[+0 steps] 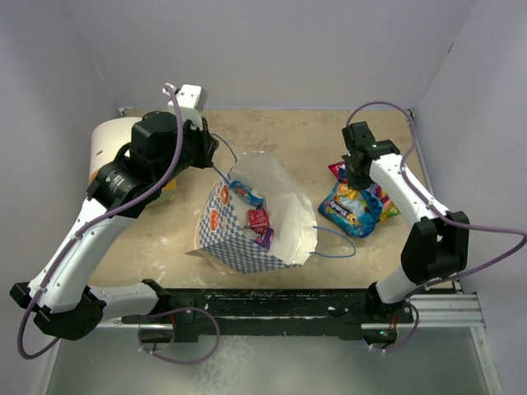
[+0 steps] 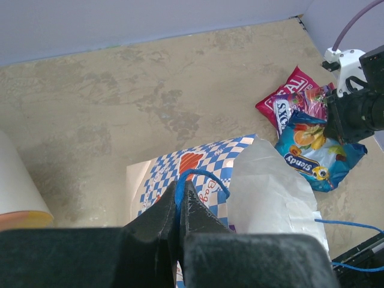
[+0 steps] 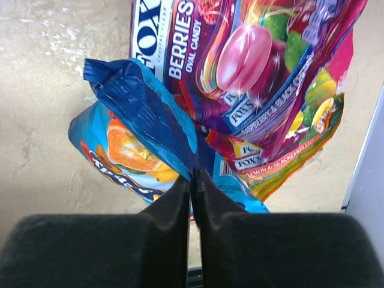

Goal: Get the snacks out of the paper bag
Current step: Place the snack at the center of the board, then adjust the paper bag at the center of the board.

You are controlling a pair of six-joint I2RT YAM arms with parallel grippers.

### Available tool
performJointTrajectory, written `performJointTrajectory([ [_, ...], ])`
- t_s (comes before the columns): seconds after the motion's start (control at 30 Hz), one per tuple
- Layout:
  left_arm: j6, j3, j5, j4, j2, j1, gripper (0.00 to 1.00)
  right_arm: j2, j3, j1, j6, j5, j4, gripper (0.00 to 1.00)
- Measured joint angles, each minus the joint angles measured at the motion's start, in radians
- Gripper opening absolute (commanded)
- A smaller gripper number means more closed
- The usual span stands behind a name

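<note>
The blue-and-white checkered paper bag (image 1: 235, 245) lies in the middle of the table with its cream mouth facing up and right. Inside it lie a blue snack (image 1: 245, 193), a red one (image 1: 258, 220) and a purple one (image 1: 265, 239). My left gripper (image 1: 212, 158) (image 2: 180, 186) is shut on the bag's blue cord handle (image 2: 204, 175) at the far rim. To the right lies a pile of snacks: a blue packet (image 1: 350, 212) (image 3: 144, 108), a pink-red packet (image 2: 288, 96) and a purple berries packet (image 3: 252, 60). My right gripper (image 1: 356, 179) (image 3: 192, 175) is shut on the blue packet's folded edge.
A white-and-orange cylinder (image 1: 107, 152) (image 2: 15, 192) stands at the far left behind the left arm. The bag's other cord handle (image 1: 338, 245) trails on the table towards the right arm's base. Grey walls close the back and both sides.
</note>
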Motion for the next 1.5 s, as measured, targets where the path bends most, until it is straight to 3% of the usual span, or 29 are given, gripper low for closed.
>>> performJointTrajectory([
  [0.33,-0.011,0.0,-0.006,-0.022,-0.002,0.0,0.0,-0.031,0.001,-0.001,-0.015,-0.043,0.048,0.6],
  [0.43,-0.006,0.006,-0.006,-0.028,-0.002,0.0,0.0,-0.066,0.002,-0.001,-0.011,-0.063,0.045,0.67],
  [0.83,0.142,0.136,-0.011,-0.033,0.047,0.011,0.0,-0.148,-0.059,0.045,0.094,-0.452,0.122,0.66],
  [1.07,0.354,0.297,0.052,-0.038,0.168,0.028,0.0,-0.08,-0.104,0.263,0.22,-0.499,0.131,0.64],
  [1.23,0.462,0.319,0.196,-0.008,0.195,0.031,0.0,-0.082,-0.143,0.391,0.361,-0.558,0.202,0.64],
  [1.37,0.426,0.259,0.376,0.029,0.185,0.032,0.0,-0.157,-0.253,0.406,0.445,-0.559,0.246,0.64],
  [1.5,0.313,0.029,0.525,0.093,0.097,0.032,0.0,-0.227,-0.289,0.402,0.451,-0.536,0.218,0.66],
])
